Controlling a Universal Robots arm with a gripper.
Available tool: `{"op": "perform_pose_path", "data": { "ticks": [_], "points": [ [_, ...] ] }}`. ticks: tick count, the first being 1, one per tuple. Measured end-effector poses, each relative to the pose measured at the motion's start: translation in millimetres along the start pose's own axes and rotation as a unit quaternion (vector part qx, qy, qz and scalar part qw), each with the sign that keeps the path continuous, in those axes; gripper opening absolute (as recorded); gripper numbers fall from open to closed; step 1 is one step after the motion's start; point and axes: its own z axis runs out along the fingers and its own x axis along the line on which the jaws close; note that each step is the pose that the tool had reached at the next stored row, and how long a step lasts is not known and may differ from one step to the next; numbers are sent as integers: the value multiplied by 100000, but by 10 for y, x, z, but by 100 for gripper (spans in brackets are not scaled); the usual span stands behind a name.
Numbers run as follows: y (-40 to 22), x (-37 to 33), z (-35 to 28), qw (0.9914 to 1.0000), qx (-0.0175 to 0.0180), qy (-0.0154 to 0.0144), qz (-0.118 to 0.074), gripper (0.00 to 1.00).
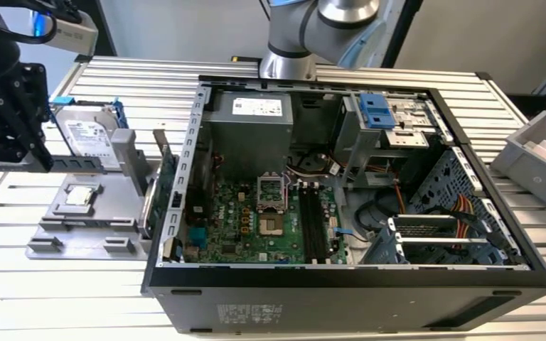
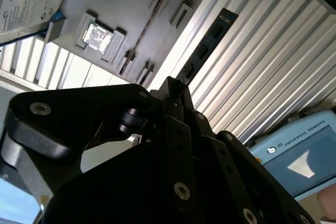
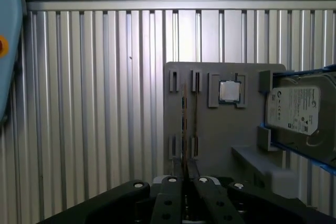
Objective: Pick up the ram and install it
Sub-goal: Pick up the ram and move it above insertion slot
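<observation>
Black gripper (image 3: 184,181) clamped nearly shut on the ram (image 3: 183,129), edge-on at lower centre of the first wrist view. Grey tray (image 3: 220,135) behind it.

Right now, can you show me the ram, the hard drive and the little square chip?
ram (image 2: 207,45), second wrist view, middle of its flat dark side.
hard drive (image 3: 296,111), first wrist view, on its white label.
square chip (image 3: 229,91), first wrist view, centre of its shiny top.
</observation>
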Motion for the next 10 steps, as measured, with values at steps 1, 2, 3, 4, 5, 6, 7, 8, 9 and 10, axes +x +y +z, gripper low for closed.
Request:
{"op": "perform_pose_path", "data": {
  "ticks": [1, 2, 3, 4, 5, 6, 7, 8, 9, 10],
  "points": [
    [-25, -1, -1, 100000, -3, 3, -1, 0],
    [-47, -1, -1, 100000, -1, 0, -5, 0],
    [-67, -2, -1, 100000, 3, -2, -11, 0],
    [-89, -3, -3, 100000, -6, 5, -11, 0],
    [-113, -3, -2, 100000, 1, -3, -18, 0],
    [-136, -3, -3, 100000, 1, -2, -21, 0],
    [-159, -4, -4, 100000, -4, 3, -30, 0],
    [-182, -5, -4, 100000, -1, 1, -50, 0],
    [-202, -5, -4, 100000, -4, 1, -76, 0],
    [-224, -6, -5, 100000, -8, 4, -105, 0]
  ]
}}
